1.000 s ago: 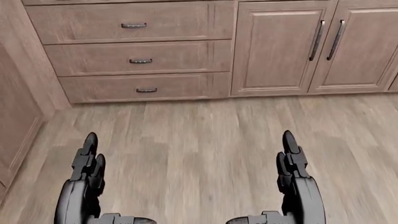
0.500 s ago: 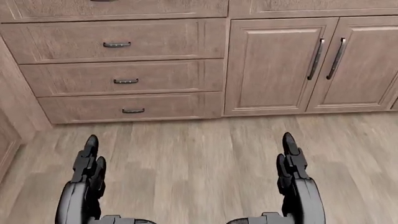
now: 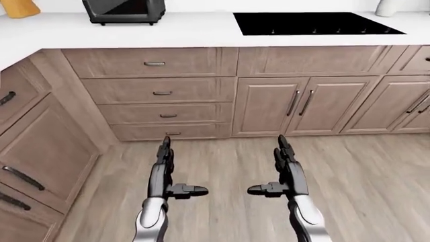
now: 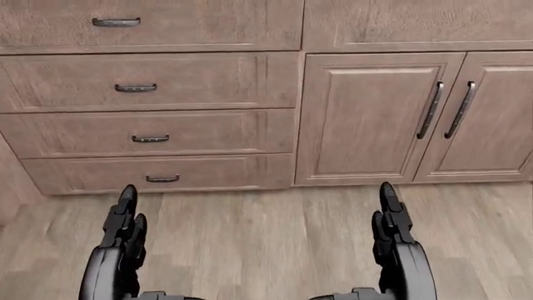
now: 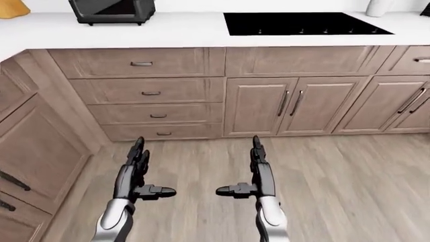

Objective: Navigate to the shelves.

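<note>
- A wood-plank floor (image 3: 376, 176) runs below a row of brown cabinets under a white counter (image 3: 188, 31).
- A black cooktop (image 3: 316, 23) is set flush into the counter; a dark toaster oven (image 3: 124, 10) stands well to its left in the left-eye view.
- Left of and below the cooktop is a stack of four drawers (image 3: 158, 92); directly below it are paired doors (image 3: 299, 103).
- The shelves show in no view, so their place and direction cannot be told.
- The left hand (image 3: 163, 169) and right hand (image 3: 286, 166) hover over the floor, fingers straight, thumbs spread inward, holding nothing.
</note>
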You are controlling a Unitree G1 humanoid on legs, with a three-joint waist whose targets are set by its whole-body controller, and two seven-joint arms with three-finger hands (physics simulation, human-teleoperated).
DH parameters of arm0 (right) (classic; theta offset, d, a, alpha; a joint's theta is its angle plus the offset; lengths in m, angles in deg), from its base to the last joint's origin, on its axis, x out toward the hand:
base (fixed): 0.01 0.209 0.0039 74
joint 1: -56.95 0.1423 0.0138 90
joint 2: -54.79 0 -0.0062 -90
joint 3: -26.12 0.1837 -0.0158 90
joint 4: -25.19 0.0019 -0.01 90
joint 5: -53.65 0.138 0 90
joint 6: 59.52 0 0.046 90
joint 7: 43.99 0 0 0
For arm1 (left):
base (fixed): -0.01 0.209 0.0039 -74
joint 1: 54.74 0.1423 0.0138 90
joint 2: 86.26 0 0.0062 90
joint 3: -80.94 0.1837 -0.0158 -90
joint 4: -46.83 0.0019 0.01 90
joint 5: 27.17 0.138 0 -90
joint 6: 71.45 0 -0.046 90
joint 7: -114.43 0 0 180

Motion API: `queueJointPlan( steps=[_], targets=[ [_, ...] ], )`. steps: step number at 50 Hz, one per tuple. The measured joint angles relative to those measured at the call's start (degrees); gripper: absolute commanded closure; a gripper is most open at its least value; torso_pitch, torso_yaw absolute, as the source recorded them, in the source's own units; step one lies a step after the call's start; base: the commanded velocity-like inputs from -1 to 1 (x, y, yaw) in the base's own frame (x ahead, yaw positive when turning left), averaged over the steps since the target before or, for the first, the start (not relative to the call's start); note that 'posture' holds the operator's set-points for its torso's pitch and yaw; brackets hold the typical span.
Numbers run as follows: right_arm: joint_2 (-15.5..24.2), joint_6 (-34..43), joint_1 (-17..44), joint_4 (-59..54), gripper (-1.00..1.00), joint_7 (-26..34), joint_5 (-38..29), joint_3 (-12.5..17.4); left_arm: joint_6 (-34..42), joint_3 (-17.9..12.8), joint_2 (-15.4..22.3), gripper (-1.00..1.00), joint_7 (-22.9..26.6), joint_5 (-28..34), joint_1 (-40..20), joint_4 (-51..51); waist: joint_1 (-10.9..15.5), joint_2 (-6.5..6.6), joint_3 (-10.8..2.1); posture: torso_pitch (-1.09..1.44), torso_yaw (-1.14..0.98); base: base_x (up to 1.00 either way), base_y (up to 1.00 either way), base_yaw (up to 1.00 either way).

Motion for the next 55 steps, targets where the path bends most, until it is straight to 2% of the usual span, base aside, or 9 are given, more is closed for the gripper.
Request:
queueJointPlan(
  steps=[6, 9, 12, 17, 20, 45, 48, 53, 55],
  targets=[
    [-0.1, -1.3, 0.8, 0.3, -1.00, 0.3, -0.1, -0.6, -0.6, -0.8, 0.2, -1.00, -0.3, 0.0, -0.5, -0.9, -0.2, 2.26, 0.58, 0.00, 0.00, 0.00, 0.00, 0.00],
    [-0.1, -0.9, 0.4, 0.8, -1.00, 0.2, -0.1, -0.5, -0.6, -0.6, 0.2, -1.00, -0.2, 0.0, -0.4, -0.9, -0.2, 4.82, 0.16, 0.00, 0.00, 0.00, 0.00, 0.00],
    [-0.7, -0.3, 0.4, 0.0, -1.00, 0.3, -0.1, -1.3, -0.3, -1.4, 0.6, -1.00, -0.4, 0.0, -0.4, 0.0, -0.1, 3.57, 0.00, 0.00, 0.00, 0.00, 0.00, 0.00],
    [-0.7, 0.0, 0.7, 0.9, -1.00, 0.4, 0.0, -1.4, 0.2, -1.7, 0.7, -1.00, -0.7, 0.0, -0.1, 0.0, 0.9, 3.75, -0.34, 0.00, 0.00, 0.00, 0.00, 0.00],
    [-0.6, -0.4, 0.9, 1.1, -1.00, 0.3, 0.1, -1.2, -0.4, -1.5, 0.6, -1.00, -0.6, 0.0, -0.5, -0.9, 0.9, 2.15, -0.45, 0.00, 0.00, 0.00, -0.04, 0.00],
    [-0.8, -0.3, 0.9, -0.3, -1.00, 0.6, 0.0, -1.7, 0.0, -1.9, 0.8, -1.00, -0.7, 0.0, 0.1, 0.0, 1.5, 6.18, -0.13, 0.00, 0.00, 0.00, -0.18, 0.00],
    [-0.7, -0.3, 0.8, 0.1, -1.00, 0.6, 0.0, -1.5, -0.3, -1.7, 0.7, -1.00, -0.7, 0.0, -0.3, -0.7, 1.5, 5.17, -0.63, 0.00, 0.00, 0.00, -0.25, 0.00],
    [-0.6, -0.4, 0.8, 1.0, -1.00, 0.5, 0.1, -1.4, -0.8, -1.5, 0.7, -1.00, -0.6, 0.0, -0.3, -1.0, 1.4, 0.70, -0.67, 0.00, 0.00, 0.00, -0.36, 0.00],
    [0.0, -0.5, 1.0, 0.3, -1.00, 0.5, 0.1, -0.7, -0.5, -0.9, 0.1, -1.00, -0.5, 0.0, -0.5, -0.3, 0.5, 1.09, -0.51, 0.00, 0.00, 0.00, -0.36, 0.00]
  ],
)
